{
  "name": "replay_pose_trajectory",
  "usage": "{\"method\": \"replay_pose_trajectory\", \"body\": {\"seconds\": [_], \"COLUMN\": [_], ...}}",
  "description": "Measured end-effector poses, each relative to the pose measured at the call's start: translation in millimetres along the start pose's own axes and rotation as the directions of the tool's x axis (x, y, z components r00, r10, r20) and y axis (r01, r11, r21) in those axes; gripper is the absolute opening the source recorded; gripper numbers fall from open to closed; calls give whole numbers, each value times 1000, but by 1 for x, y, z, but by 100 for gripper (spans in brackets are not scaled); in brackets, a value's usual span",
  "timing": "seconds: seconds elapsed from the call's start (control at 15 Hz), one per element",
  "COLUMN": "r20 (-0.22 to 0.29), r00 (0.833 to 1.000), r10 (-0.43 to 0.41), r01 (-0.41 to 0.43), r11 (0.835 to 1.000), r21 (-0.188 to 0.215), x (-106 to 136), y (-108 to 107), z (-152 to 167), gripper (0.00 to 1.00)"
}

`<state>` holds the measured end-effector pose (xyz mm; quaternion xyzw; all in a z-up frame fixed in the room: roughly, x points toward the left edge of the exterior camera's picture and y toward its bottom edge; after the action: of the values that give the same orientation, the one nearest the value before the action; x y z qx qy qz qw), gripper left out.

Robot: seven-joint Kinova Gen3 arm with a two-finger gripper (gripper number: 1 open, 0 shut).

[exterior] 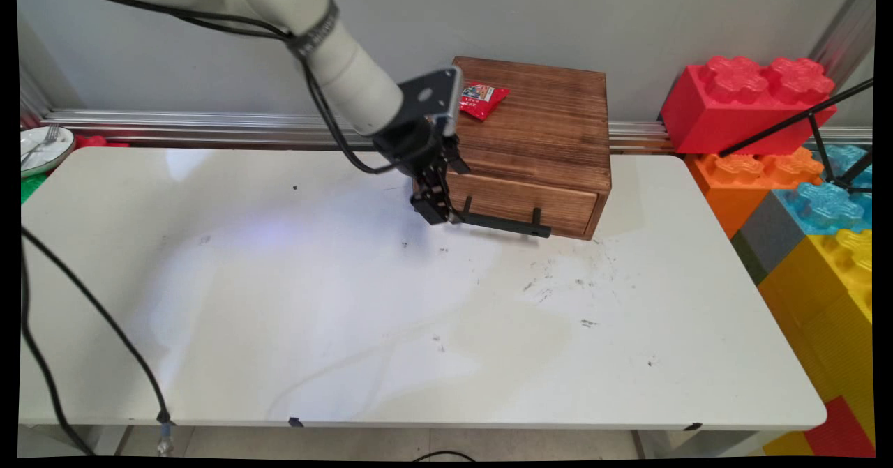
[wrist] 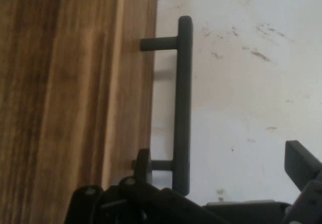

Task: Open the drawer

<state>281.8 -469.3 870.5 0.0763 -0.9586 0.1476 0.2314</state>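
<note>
The hand point(exterior: 441, 210) hangs at the left end of the black bar handle point(exterior: 504, 223) on the drawer front point(exterior: 523, 206) of a wooden box point(exterior: 541, 140). The box stands at the counter's point(exterior: 349, 314) far edge, toward 1 o'clock from the counter's centre. A red snack packet point(exterior: 483, 98) lies on the box top, near its rear left corner. At 3 o'clock, beside the counter, large toy bricks point(exterior: 750, 98) are stacked. At 10 o'clock, a plate point(exterior: 42, 148) with a fork sits off the counter's corner.

Plate point(exterior: 43, 148) cut by left edge; packet point(exterior: 483, 99) print too small; arm hides box point(exterior: 551, 133) left corner.
</note>
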Motion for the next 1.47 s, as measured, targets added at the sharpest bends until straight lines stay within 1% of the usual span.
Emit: {"method": "replay_pose_trajectory", "body": {"seconds": [0.33, 0.8, 1.2, 1.47], "r20": [43, 73, 84, 93], "r00": [998, 992, 990, 990], "r10": [54, 101, 112, 101], "r01": [-53, -97, -105, -93], "r11": [998, 993, 991, 992], "r21": [-24, -63, -78, -90], "x": [12, 20, 22, 24], "y": [-6, -8, -10, -10], "z": [45, 94, 116, 130], "gripper": [100, 100, 100, 100]}}
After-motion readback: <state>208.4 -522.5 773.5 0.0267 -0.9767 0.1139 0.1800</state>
